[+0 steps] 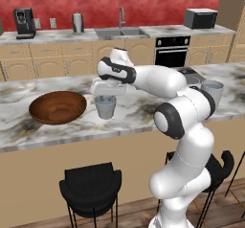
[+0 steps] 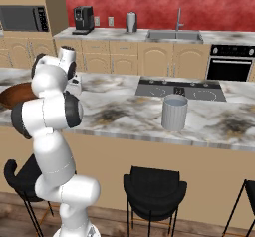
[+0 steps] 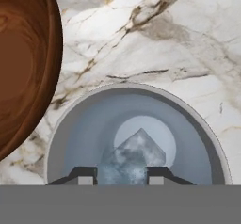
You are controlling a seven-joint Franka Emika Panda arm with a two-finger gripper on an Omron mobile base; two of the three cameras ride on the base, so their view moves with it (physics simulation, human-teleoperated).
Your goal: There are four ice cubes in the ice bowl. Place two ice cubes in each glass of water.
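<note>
The white arm reaches left across the marbled white-and-grey stone tabletop (image 1: 143,112), its two-finger gripper (image 1: 105,96) hanging directly over the nearer of two plain grey-blue translucent tumblers (image 1: 105,107), fingertips at the level of the rim. From the hand view the gripper (image 3: 122,173) looks straight down into this tumbler (image 3: 84,133): one pale blue-white translucent ice cube (image 3: 134,159) sits between the two dark fingertips (image 3: 84,175), over the paler disc of the tumbler's floor. The jaws stand only a narrow way apart, about the cube's width, and the tips flank the cube closely on both sides, though whether they actually press on it cannot be told (the cube's lower part is cut off by the view's edge). Two cubes can be counted: that one and another beneath it in the tumbler. Just beside this tumbler, to its left and not touching, lies the single wide shallow round bowl of dark reddish-brown wood (image 1: 57,107); its curved side also runs down the hand view (image 3: 23,63), and the part of its inside that shows is bare wood. The second, somewhat taller tumbler (image 2: 174,112) stands well apart to the right on the same tabletop, near the black cooktop (image 2: 179,88).
</note>
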